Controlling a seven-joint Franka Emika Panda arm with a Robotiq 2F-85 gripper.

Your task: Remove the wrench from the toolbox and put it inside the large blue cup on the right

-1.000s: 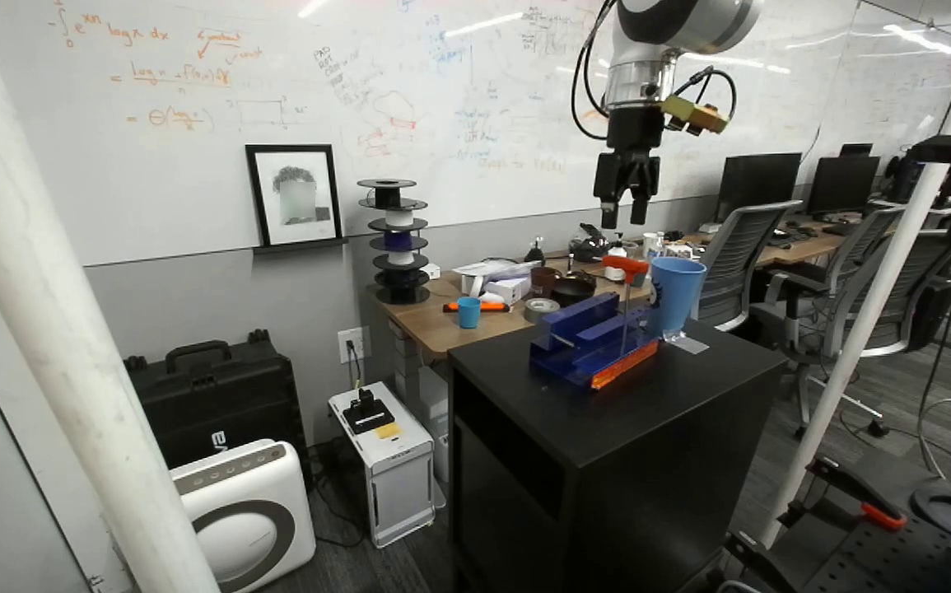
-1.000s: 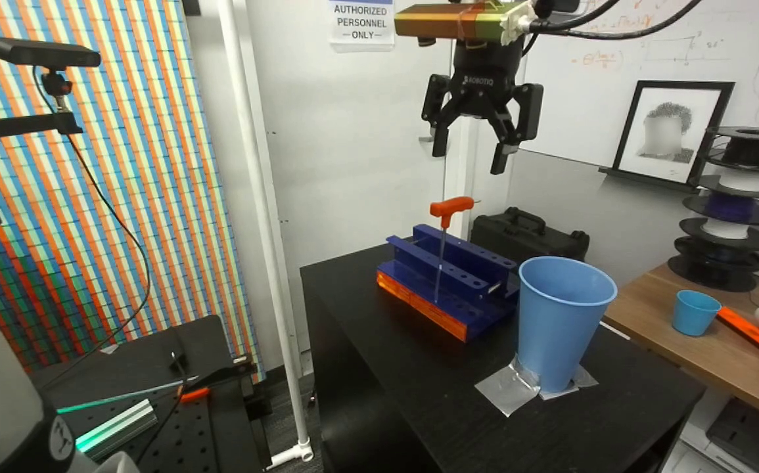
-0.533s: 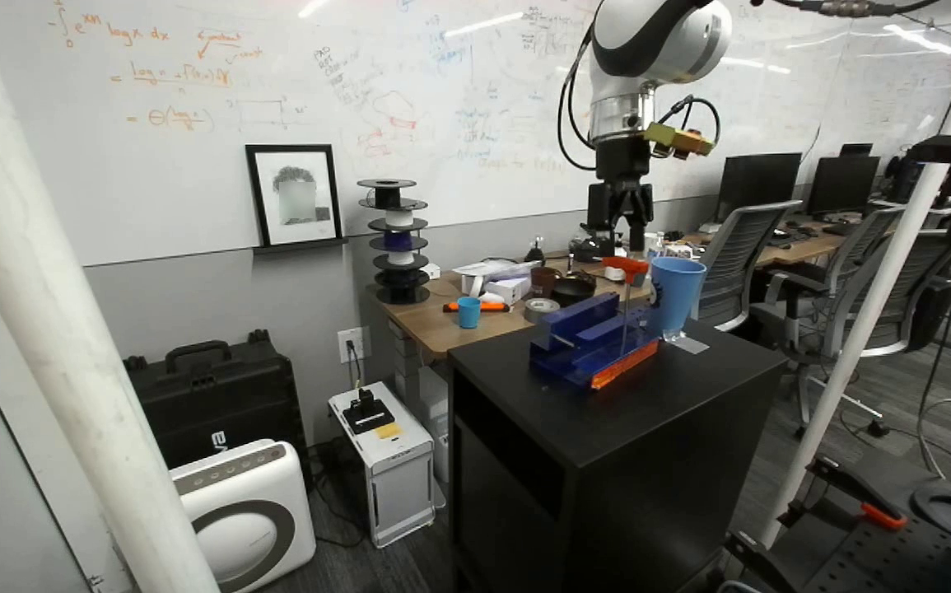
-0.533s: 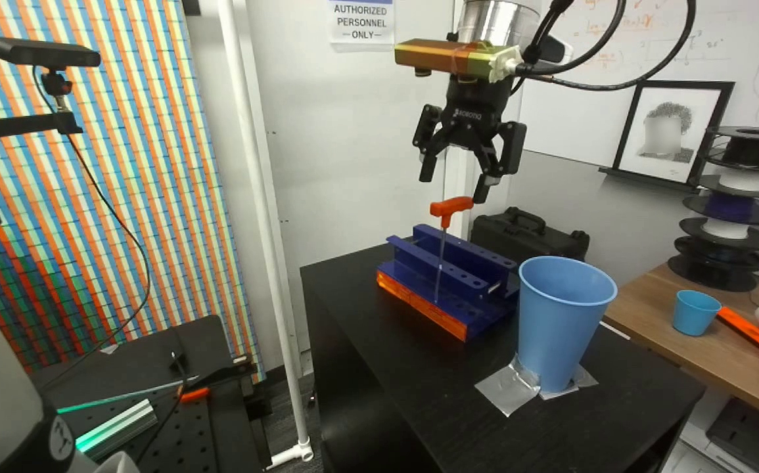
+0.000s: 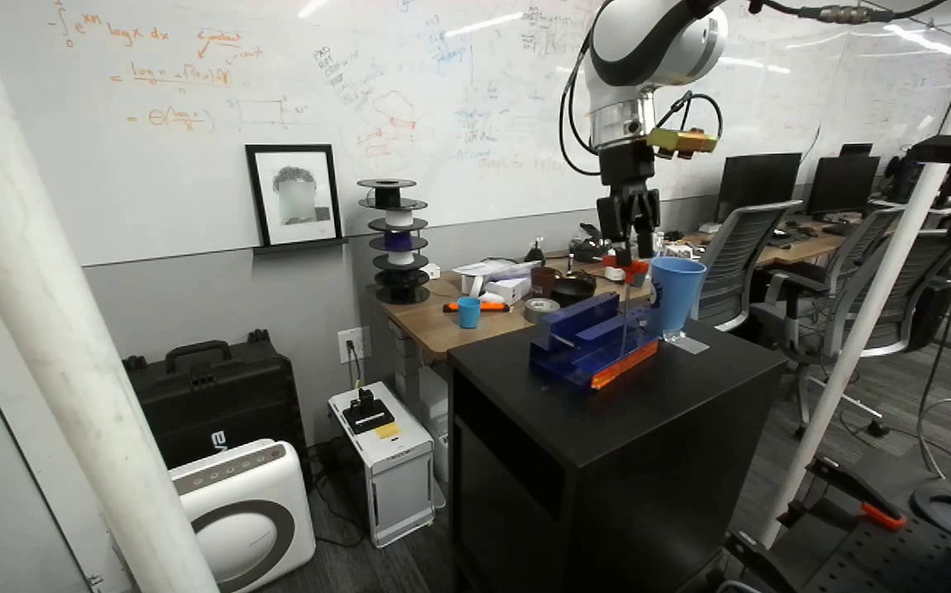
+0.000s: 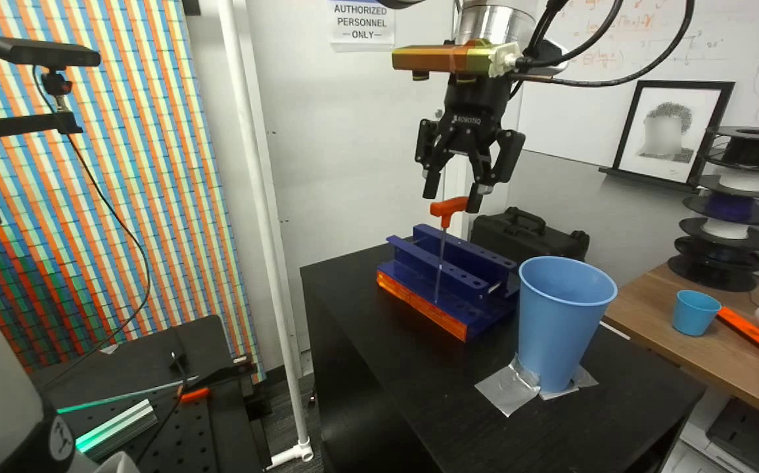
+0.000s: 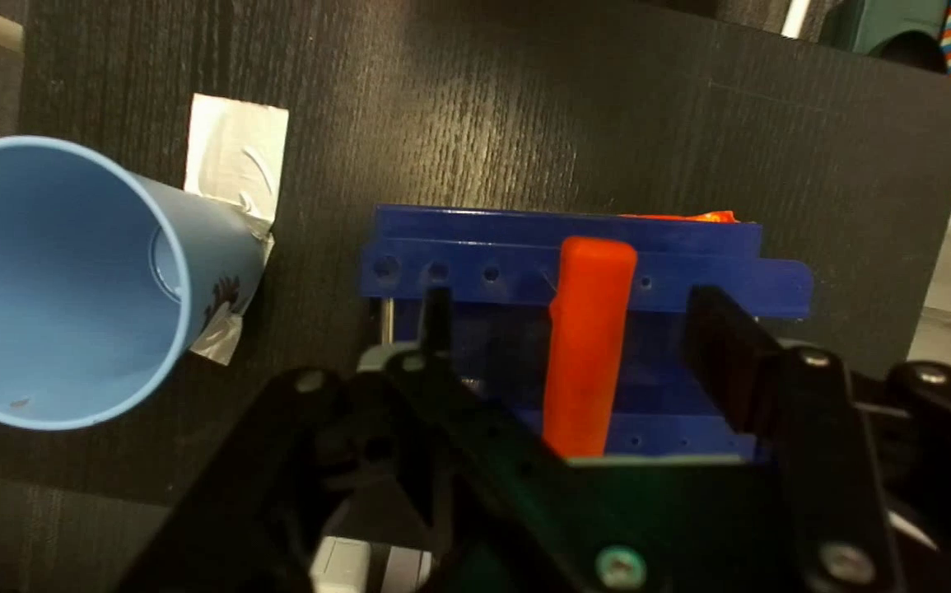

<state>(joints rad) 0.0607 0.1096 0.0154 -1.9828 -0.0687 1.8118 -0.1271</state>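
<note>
Wrench (image 6: 445, 211) stands in dark blue toolbox (image 6: 412, 258), mid-frame in an exterior view. Long axis is shaft (image 6: 442, 246), near vertical, low end down in toolbox, orange T handle (image 7: 590, 354) on top. Wrist view: handle runs top to bottom of frame, top end tipped bit right. Hand (image 6: 451, 202) spread pretty wide, fingers (image 6: 431, 185) apart, either side of handle, gaps showing. Tall light-blue cup (image 6: 560, 335) upright on black bench (image 6: 471, 427), right of centre

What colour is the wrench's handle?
The wrench handle is orange-red, clearest in the wrist view.
</note>
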